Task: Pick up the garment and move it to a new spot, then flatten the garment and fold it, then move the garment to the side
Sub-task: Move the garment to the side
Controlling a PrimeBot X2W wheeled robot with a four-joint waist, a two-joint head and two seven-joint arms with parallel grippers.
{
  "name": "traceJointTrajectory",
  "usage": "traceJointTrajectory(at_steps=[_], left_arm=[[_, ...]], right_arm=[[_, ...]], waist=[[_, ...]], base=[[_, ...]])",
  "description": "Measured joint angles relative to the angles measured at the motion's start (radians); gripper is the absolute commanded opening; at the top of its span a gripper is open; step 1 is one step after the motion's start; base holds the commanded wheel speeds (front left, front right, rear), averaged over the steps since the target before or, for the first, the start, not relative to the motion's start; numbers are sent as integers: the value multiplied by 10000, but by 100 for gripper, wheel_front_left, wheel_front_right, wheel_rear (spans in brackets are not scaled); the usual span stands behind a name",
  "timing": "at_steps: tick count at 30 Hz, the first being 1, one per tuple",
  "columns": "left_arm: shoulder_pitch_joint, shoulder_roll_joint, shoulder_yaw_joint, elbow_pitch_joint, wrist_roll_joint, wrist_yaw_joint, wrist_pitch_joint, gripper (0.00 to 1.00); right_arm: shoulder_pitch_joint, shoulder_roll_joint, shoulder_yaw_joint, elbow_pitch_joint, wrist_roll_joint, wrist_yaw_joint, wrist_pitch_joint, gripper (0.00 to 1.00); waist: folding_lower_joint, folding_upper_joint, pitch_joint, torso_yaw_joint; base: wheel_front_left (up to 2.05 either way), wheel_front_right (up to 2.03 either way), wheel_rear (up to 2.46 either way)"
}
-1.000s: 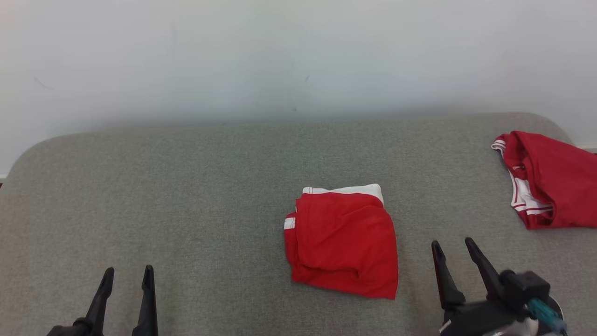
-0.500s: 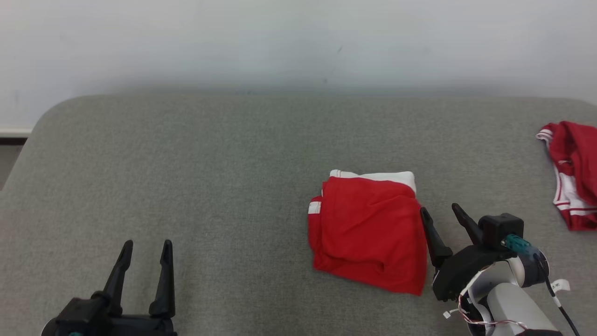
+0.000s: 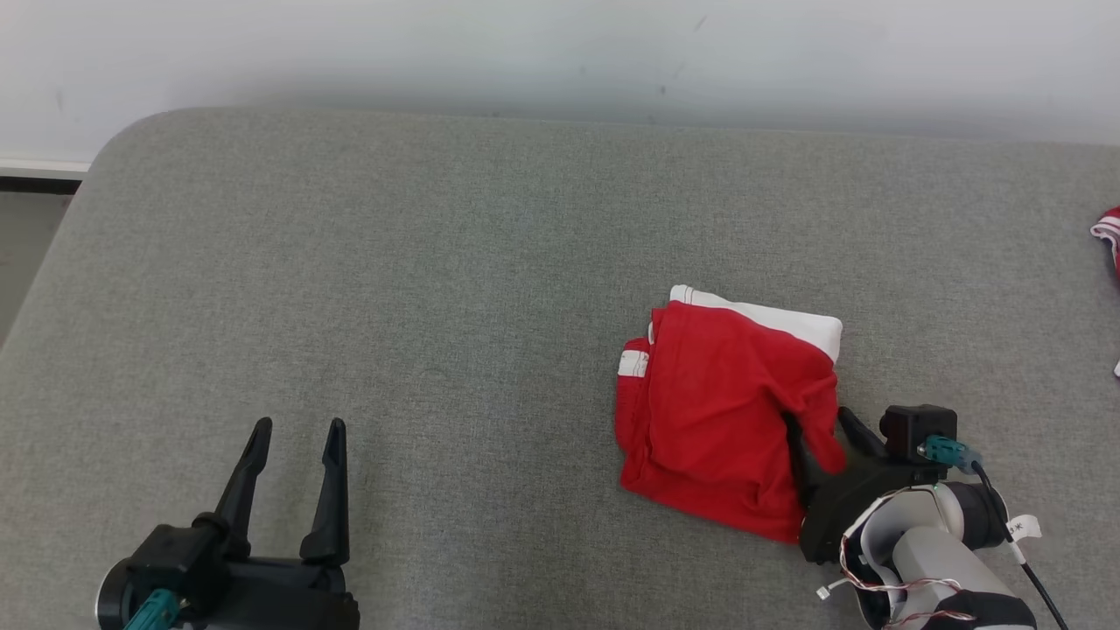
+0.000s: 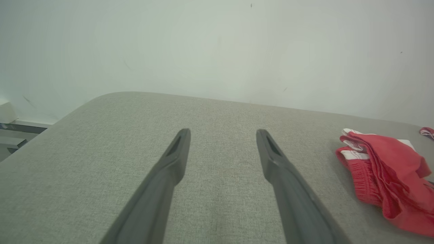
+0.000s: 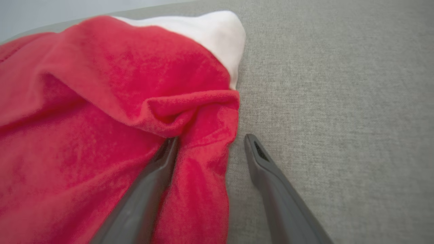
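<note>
Covering tip of one finger [image 5: 142,196] of right hand [image 5: 210,139]: red garment [image 3: 709,402] fold.

- Head camera: turned left and tipped down, so the whole scene sits shifted; second red garment [image 3: 1109,234] is now cut by the frame's right edge.
- Right gripper [image 3: 814,413]: moved from well apart to the right edge of the folded red garment [image 3: 709,411].
- One finger [image 5: 149,189]: now tucked under the fabric.
- Garment's right edge: formerly flat, now bunched and lifted over that finger.
</note>
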Motion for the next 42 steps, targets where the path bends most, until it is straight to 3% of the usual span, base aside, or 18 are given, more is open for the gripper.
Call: traceJointTrajectory(at_steps=[1,2,3,7,12,23,35,42], left_arm=[[-30,-8,-21,21,0,0,0,100],[-55,-15,-36,36,-2,0,0,100],[-86,-21,-58,58,-2,0,0,100],[-132,-33,-8,81,-6,-2,0,100],[-151,-52,-161,21,-8,-2,0,100],[-990,125,-566,-205,-8,-2,0,100],[-1672,740,-523,-999,115,-2,0,100],[-1676,1064,-518,-1687,230,0,0,100]], right_arm=[[-110,54,42,182,176,0,6,100],[-198,81,121,305,295,-6,8,37],[-271,82,205,410,366,-19,-13,0],[-475,153,713,646,614,-15,-159,0],[-890,-326,1494,715,669,12,-153,0],[-2508,-2924,3568,-711,1097,4,748,0],[-4739,-5854,4360,-2405,1983,2,1569,0],[-5848,-6962,4408,-2454,2104,4,2080,0]], waist=[[0,0,33,14],[-1,0,54,22],[-1,0,58,25],[-1,0,11,-66],[-1,0,36,-342],[0,1,897,-1184],[1,2,2545,-2356],[1,2,3431,-3080]], base=[[0,0,0],[0,0,0],[0,0,0],[0,0,0],[0,0,0],[0,0,0],[0,0,0],[0,0,0]])
